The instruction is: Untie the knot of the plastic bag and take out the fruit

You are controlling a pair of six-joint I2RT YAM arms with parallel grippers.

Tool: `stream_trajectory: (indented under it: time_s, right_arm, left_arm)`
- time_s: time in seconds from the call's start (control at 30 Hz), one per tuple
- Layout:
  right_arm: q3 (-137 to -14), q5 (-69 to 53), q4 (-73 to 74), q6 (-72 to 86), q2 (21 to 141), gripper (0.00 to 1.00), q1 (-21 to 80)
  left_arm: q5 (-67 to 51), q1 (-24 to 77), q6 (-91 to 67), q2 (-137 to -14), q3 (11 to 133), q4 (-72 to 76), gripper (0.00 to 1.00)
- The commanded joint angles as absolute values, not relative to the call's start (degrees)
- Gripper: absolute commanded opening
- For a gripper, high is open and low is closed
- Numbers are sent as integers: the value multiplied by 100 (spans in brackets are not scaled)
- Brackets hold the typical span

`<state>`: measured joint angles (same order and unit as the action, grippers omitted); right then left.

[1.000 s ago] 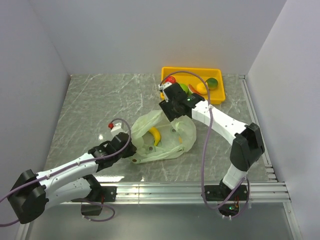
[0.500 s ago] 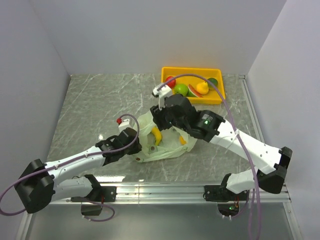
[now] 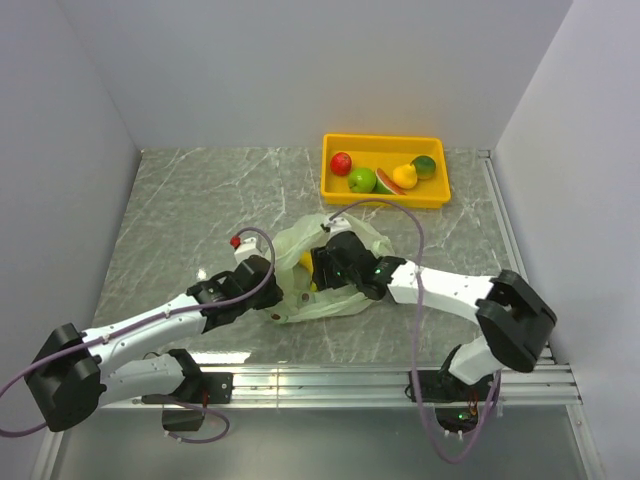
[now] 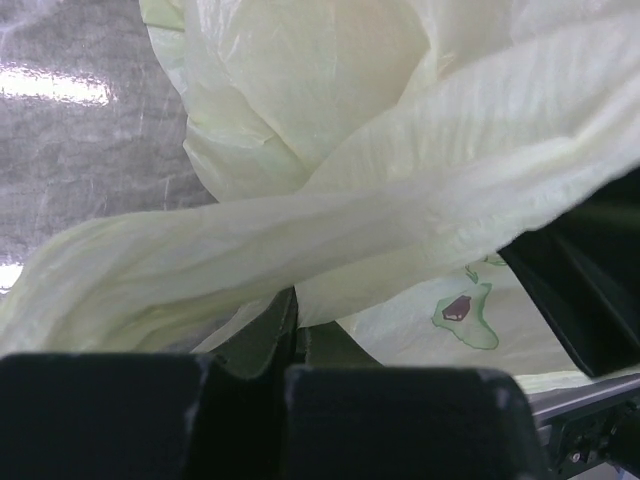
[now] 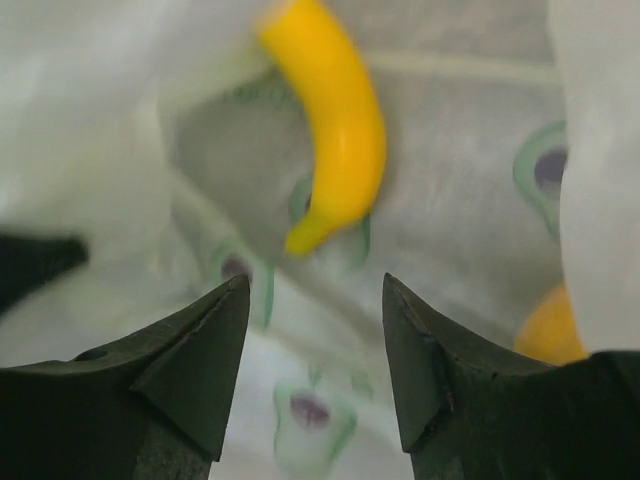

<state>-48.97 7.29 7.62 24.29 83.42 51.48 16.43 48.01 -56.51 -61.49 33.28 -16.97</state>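
Note:
The pale green plastic bag (image 3: 340, 300) lies open mid-table; no knot shows. My left gripper (image 3: 272, 304) is shut on the bag's near left edge, and in the left wrist view its fingers (image 4: 282, 325) pinch a stretched band of the bag (image 4: 400, 200). My right gripper (image 3: 318, 268) is open and empty inside the bag's mouth. In the right wrist view its tips (image 5: 315, 300) point at a yellow banana (image 5: 335, 120) lying on the bag's inner film, just ahead of them. Another yellow piece (image 5: 550, 330) shows at the right. A bit of yellow (image 3: 305, 262) shows from above.
A yellow tray (image 3: 385, 141) at the back right holds a red apple (image 3: 341, 163), green apple (image 3: 361, 180), yellow pear (image 3: 403, 177) and green citrus (image 3: 424, 166). Grey walls close in left, back and right. A metal rail (image 3: 400, 375) runs along the near edge.
My right arm has swung from the tray back and down to the bag, its open gripper now in the bag's mouth. My left gripper has kept its hold and shifted slightly right.

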Motion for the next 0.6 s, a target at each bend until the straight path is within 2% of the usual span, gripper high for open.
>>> stream_trajectory:
  time_s: [0.0, 0.3, 0.4, 0.5, 0.53, 0.57]
  right_arm:
    - [-4982, 923, -798, 2672, 8761, 64, 5028]
    - [-5791, 1783, -580, 2742, 10168, 64, 5019]
    - [-5783, 1793, -606, 2707, 10292, 59, 5019]
    - [-5740, 1741, -606, 2611, 10248, 35, 5036]
    - [-5722, 1679, -563, 2584, 10161, 17, 5045]
    - [-5722, 1653, -510, 2532, 10099, 10, 5054]
  left_arm:
    - [1670, 4834, -5695, -6056, 3595, -1793, 1]
    - [1793, 4825, -5704, -6056, 3691, -1977, 1]
    - [1863, 4825, -5722, -6056, 3691, -1995, 1]
    - [1925, 4825, -5766, -6038, 3613, -1969, 1]
    - [1942, 4834, -5783, -6038, 3551, -1951, 1]
    - [1968, 4825, -5818, -6055, 3533, -1916, 1]
